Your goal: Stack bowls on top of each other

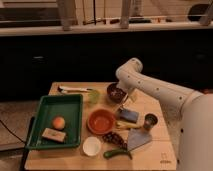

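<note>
Step in hand: approach for pickup. Claw is at the right rim of the small dark maroon-brown round bowl; whether it grips, I cannot tell. The wide shallow orange bowl sits on the wooden counter just in front of the maroon one. Next I judge: secure the rim, lift, lower it into the orange bowl.

Green tray, white bowl, metal cup
</note>
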